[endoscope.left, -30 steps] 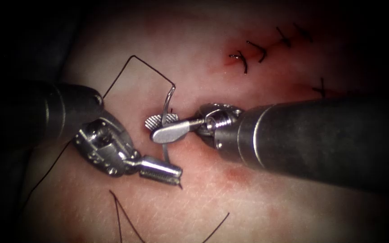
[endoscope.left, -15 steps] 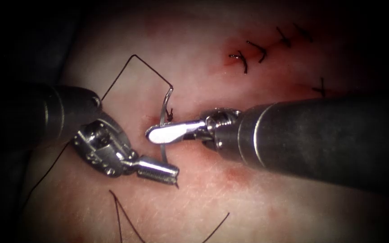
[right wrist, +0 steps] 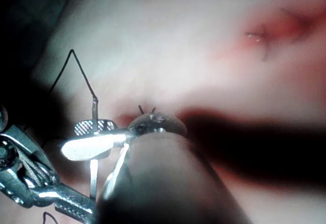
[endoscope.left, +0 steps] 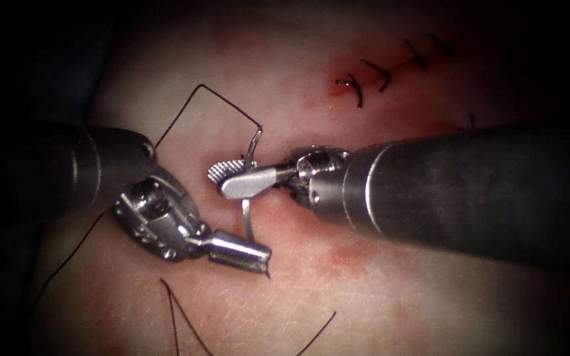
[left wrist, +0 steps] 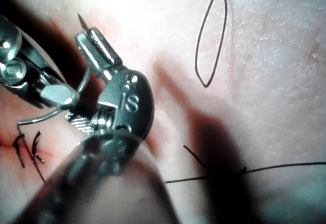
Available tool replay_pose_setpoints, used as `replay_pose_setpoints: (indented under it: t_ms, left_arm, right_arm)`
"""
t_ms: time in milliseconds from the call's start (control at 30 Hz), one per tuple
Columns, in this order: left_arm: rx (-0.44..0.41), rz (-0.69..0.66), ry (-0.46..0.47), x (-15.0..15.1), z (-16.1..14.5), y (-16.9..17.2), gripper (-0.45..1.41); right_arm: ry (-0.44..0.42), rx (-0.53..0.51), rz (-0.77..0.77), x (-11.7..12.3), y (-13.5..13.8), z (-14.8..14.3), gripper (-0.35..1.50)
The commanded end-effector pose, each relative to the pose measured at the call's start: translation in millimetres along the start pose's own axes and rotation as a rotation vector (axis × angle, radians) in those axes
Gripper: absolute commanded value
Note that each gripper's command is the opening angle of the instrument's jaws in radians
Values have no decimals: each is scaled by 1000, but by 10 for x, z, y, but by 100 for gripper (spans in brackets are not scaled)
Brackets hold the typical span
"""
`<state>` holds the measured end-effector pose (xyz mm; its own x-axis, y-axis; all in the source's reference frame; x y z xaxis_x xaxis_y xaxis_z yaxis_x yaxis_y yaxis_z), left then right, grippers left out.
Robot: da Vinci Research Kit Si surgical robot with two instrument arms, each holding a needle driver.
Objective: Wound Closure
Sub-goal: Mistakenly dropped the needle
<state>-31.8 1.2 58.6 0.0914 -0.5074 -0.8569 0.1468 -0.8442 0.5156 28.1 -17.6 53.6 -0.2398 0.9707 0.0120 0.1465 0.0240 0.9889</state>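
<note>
Pale tissue [endoscope.left: 364,296] lies under your 2 tools, with a row of dark stitches [endoscope.left: 357,89] over red fluid [endoscope.left: 330,99] toward its far right edge. Your right end effector [endoscope.left: 232,179] comes in from the right with its jaws parted around the needle [endoscope.left: 248,211], 1 serrated jaw behind the shaft of the needle and 1 smooth jaw in front of it, just below the swaged end; you cannot tell from these views whether either jaw is touching the metal. Your left end effector [endoscope.left: 249,254] is closed on the needle near its tip, and the point [left wrist: 80,17] pokes out just past the jaws in the left wrist view. Between your 2 tools the needle stands clear of the tissue, its curve running up from the left jaws to the right ones. The thread [endoscope.left: 222,102] leaves the needle's upper end, rises to a sharp corner, then runs down behind your left tool. Loose thread [endoscope.left: 179,316] lies along the near edge of the tissue.
</note>
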Motion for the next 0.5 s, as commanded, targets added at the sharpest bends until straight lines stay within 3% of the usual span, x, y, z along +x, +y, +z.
replay_pose_setpoints:
  t_ms: [33,100,167,200,233,267,500]
  left_arm:
    - [0,1,2,-5,5,3,-45]
    - [0,1,3,-5,4,3,-45]
    - [0,1,3,-5,4,3,-45]
    - [0,1,3,-5,4,3,-45]
    - [0,2,3,-5,4,3,-45]
    - [-1,2,3,-5,4,3,-45]
    - [0,-33,5,-5,5,4,-45]
  right_arm:
    - [-2,3,1,-3,7,6,118]
    - [-2,2,1,-3,7,5,104]
    - [-3,2,1,-3,6,4,74]
    - [-4,2,2,-3,6,4,42]
    - [-4,2,2,-3,6,3,-15]
    - [-4,1,2,-2,7,3,-35]
    - [-7,1,4,0,9,1,-35]
